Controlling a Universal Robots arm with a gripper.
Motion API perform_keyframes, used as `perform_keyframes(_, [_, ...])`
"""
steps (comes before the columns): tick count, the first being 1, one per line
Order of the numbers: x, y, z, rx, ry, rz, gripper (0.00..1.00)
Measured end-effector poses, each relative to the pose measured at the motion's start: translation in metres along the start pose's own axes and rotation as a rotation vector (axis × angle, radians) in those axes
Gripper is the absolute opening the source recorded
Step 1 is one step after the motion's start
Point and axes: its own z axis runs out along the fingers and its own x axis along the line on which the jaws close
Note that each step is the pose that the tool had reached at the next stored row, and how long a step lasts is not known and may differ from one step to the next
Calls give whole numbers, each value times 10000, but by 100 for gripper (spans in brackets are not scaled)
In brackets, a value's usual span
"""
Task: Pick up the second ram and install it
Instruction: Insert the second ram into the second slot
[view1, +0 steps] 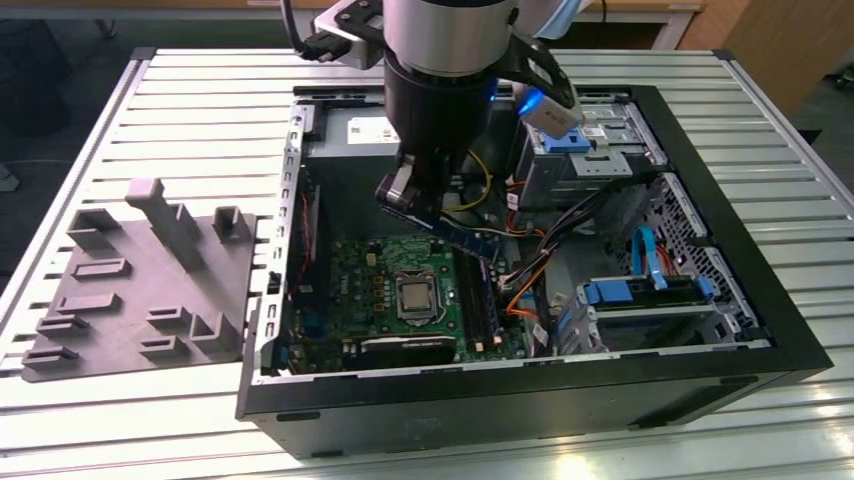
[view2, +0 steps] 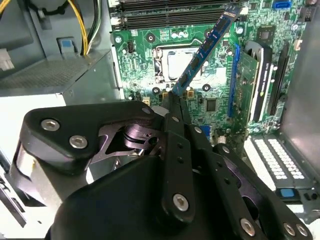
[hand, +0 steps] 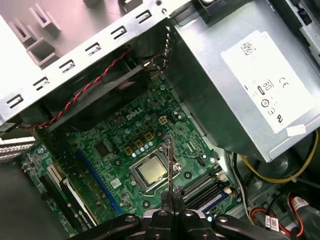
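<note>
Gripper (view2: 173, 106) was clamped on the ram (view2: 205, 47), tilted above the motherboard's (view2: 145, 55) slot-side edge. Pickup was done; seating remained.

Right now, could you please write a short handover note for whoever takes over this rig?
Gripper: shut on one end of the second ram.
Position: the ram hangs tilted in the air above the motherboard, inside the open computer case, close to the memory slots.
Done: the ram is picked up.
Left: it is not yet seated in a slot.
</note>
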Motion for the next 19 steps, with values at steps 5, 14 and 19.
perform_keyframes(5, [0, 0, 1, 18, -23, 571, 12])
perform_keyframes(14, [0, 0, 3, 52, -67, 1613, 12])
perform_keyframes(19, [0, 0, 4, 74, -94, 2296, 12])
